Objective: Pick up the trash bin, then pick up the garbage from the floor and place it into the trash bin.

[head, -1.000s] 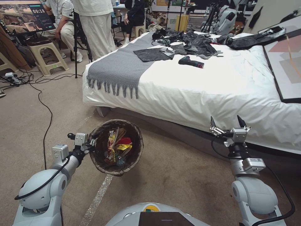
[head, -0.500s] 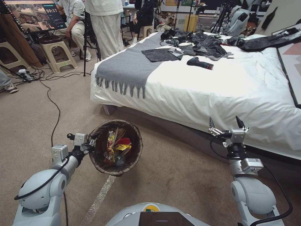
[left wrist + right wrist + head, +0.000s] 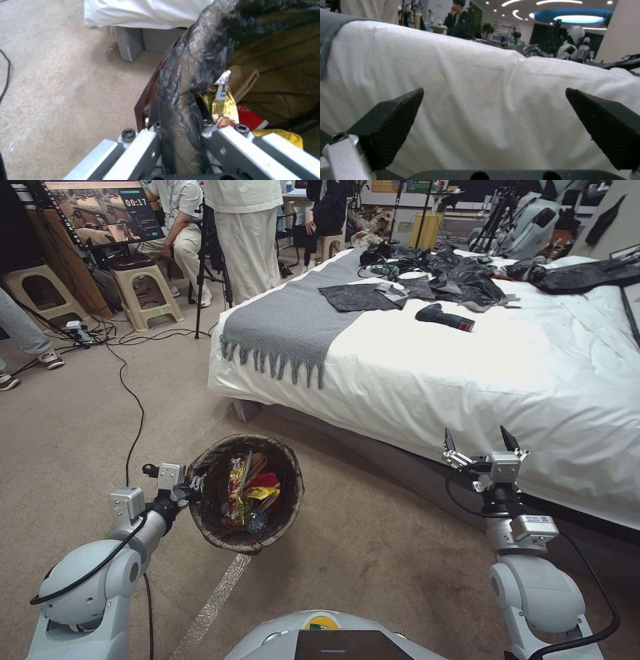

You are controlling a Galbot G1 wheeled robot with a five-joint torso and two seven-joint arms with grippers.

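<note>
My left gripper (image 3: 193,488) is shut on the left rim of the trash bin (image 3: 292,481) and holds it tilted above the floor (image 3: 373,560). Its dark bag liner folds over the rim. Inside lies garbage (image 3: 248,493): yellow snack packets, a red wrapper, brown paper and a small clear bottle. In the left wrist view the fingers (image 3: 213,136) clamp the bagged rim of the trash bin (image 3: 200,55), with a gold packet of garbage (image 3: 223,105) just beyond. My right gripper (image 3: 482,440) is open and empty, facing the side of the bed; the right gripper (image 3: 495,125) has white sheet ahead.
A white bed (image 3: 467,373) fills the right, carrying a grey throw (image 3: 293,320), black bags (image 3: 460,280) and a dark tool (image 3: 443,319). A cable (image 3: 137,413) runs over the carpet at left. Stools (image 3: 143,290), a tripod and people stand behind. A tape strip (image 3: 213,600) crosses the floor.
The whole head view has shifted right, so the camera has turned left. Both arms and the held bin keep the same pose relative to me.
</note>
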